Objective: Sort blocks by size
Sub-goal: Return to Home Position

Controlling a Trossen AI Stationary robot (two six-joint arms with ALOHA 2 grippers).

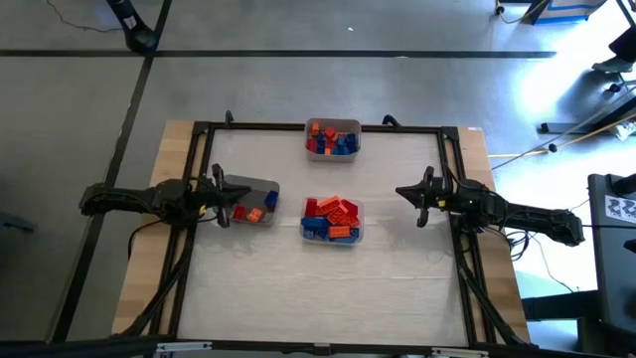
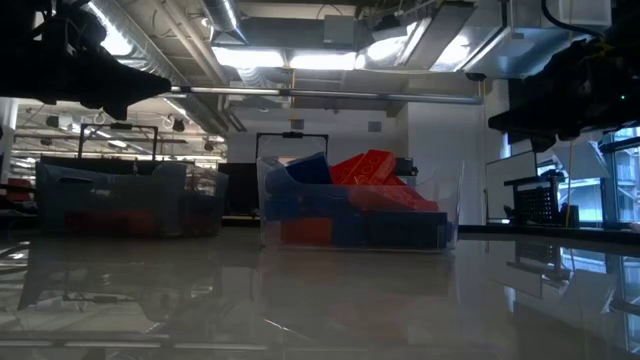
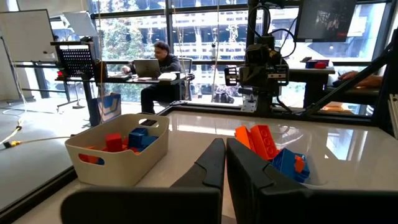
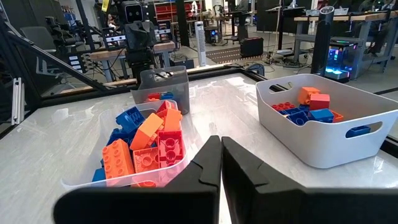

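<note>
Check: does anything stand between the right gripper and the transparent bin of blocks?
Nothing visible does. The right gripper, fingers shut, hangs to the right of the transparent bin in the high view, with only bare table between them. The left gripper waits by the grey bin.

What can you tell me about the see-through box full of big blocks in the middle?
The see-through box is a rectangular bin of clear plastic, open on top. It stands upright near the middle of the white table. Big orange, red and blue studded blocks fill it, heaped above its rim. Only the table and the blocks touch it.
</note>
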